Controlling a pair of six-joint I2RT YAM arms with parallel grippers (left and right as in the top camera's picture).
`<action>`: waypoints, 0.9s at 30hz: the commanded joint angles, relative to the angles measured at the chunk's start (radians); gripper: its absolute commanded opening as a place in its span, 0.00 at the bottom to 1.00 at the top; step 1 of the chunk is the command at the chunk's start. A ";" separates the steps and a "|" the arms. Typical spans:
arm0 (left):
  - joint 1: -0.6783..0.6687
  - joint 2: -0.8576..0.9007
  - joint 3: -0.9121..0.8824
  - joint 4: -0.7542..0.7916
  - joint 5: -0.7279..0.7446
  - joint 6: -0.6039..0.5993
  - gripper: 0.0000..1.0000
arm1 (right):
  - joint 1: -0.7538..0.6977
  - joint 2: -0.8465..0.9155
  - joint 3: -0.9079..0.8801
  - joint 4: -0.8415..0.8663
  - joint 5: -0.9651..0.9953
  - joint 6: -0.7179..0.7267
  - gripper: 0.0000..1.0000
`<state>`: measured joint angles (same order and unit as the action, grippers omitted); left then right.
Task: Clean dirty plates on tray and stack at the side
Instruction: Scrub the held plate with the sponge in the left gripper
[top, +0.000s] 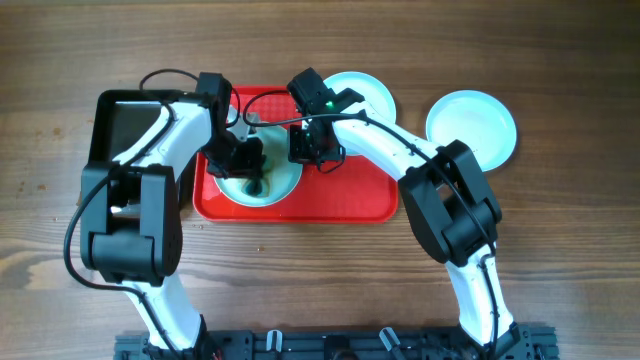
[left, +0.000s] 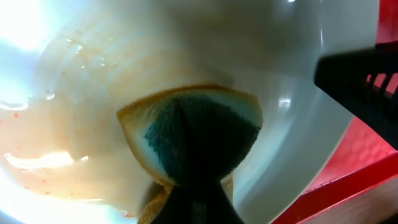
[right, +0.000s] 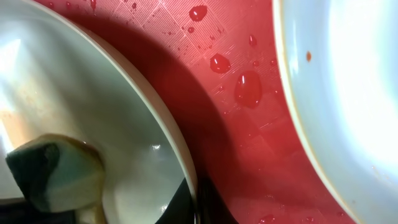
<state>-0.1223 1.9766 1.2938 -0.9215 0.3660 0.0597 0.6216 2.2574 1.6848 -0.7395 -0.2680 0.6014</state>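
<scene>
Currently left pincer (top: 250, 168) clamps a sponge (left: 193, 137) against the plate (top: 285, 182) beneath it; right pincer (top: 313, 150) grips that plate's rim on the tray (top: 350, 200).

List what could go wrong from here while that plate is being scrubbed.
1. Orange film covers the plate around the sponge; stacking it now would leave it dirty.
2. Red drops wet the tray, so the plate may slide under scrubbing toward the neighbouring plate.
3. The right gripper sits at the plate's rim; a hard push could knock it loose.
</scene>
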 joint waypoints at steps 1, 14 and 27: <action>0.021 0.023 -0.021 0.041 -0.124 -0.100 0.04 | 0.006 0.030 0.008 0.006 0.008 0.002 0.04; 0.005 0.023 -0.021 0.399 -0.617 -0.360 0.04 | 0.006 0.030 0.008 0.010 0.008 0.001 0.04; -0.042 0.023 -0.021 0.263 0.006 -0.243 0.04 | 0.006 0.030 0.008 0.009 0.008 -0.004 0.04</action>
<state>-0.1646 1.9717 1.2900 -0.5854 0.0200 -0.2405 0.6178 2.2593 1.6913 -0.7300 -0.2604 0.6273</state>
